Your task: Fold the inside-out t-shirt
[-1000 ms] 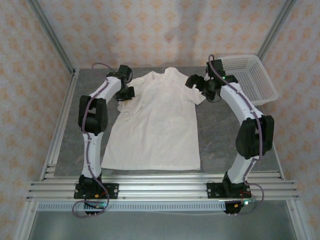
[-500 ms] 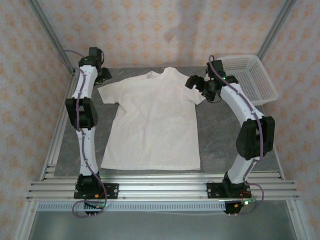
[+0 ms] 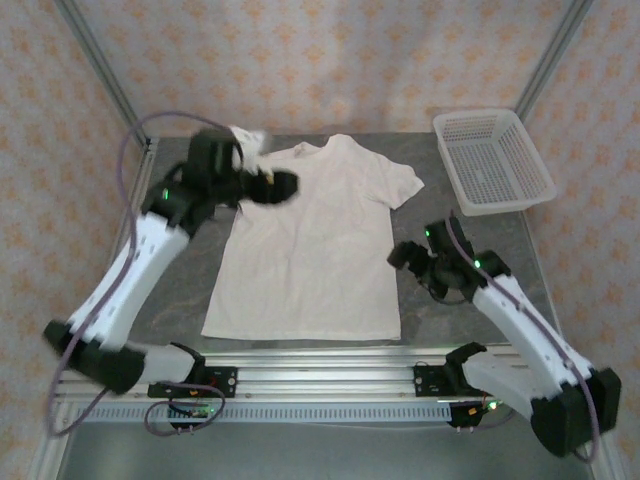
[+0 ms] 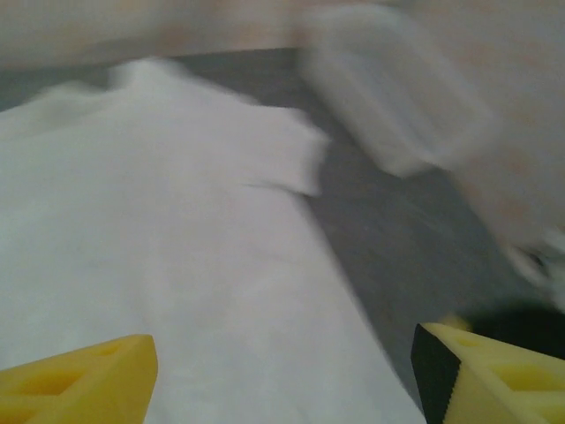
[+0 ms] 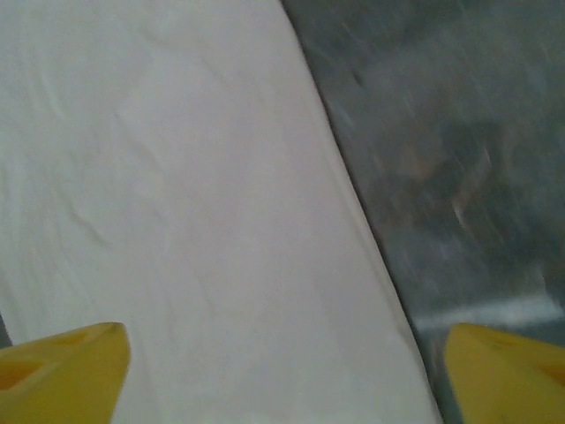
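Left gripper (image 3: 277,187), jaws apart, hovers over the far left shoulder of the shirt (image 3: 310,250); right gripper (image 3: 404,256), jaws apart too, is just beside its right edge. Shirt lies flat on grey table (image 3: 440,300), patterned walls (image 3: 300,60) around.

This was a robotics lab cell: a grey table (image 3: 175,290) boxed in by aluminium posts (image 3: 103,70) and patterned walls (image 3: 320,60) behind and beside it, a left arm (image 3: 130,270) and right arm (image 3: 530,328) bolted to a rail (image 3: 330,375) at its near edge.
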Robot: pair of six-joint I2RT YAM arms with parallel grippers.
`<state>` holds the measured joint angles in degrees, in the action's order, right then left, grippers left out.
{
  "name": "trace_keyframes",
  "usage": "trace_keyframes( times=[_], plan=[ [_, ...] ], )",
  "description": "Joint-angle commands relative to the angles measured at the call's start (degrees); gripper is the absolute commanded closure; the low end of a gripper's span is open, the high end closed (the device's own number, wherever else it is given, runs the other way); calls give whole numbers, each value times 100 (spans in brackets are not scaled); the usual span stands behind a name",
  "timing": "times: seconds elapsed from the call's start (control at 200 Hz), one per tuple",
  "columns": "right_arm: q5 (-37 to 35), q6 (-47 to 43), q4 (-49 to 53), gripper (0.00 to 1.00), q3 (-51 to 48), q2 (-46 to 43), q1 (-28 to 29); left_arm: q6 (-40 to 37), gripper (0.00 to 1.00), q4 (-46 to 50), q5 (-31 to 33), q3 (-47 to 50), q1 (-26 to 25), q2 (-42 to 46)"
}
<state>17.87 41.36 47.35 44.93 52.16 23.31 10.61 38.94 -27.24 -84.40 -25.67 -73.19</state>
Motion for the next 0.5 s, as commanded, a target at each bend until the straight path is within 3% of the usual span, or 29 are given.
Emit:
trace_keyframes(
  times=[0.0, 0.055, 0.085, 0.17, 0.295, 0.495],
  plan=[
    [217, 1021, 786, 16, -462, -584, 416, -1200, 23, 106, 74, 1200, -1015, 487],
    [480, 1424, 813, 22, -682, -709, 786, -1446, 20, -4, 164, 1597, -1633, 820],
    [528, 1637, 775, 22, -776, -745, 1030, -1602, 14, -50, 238, 1798, -1927, 970],
    [320, 2158, 581, 21, -925, -681, 1794, -1743, 13, -205, 723, 2285, -2584, 1306],
    [40, 2356, 219, 22, -1077, -165, 2126, -1979, 13, -25, 968, 2526, -3010, 1254],
    [-133, 2639, -349, 36, -1129, 643, 2440, -2301, 13, 25, 1164, 2642, -3374, 1064]
  ],
)
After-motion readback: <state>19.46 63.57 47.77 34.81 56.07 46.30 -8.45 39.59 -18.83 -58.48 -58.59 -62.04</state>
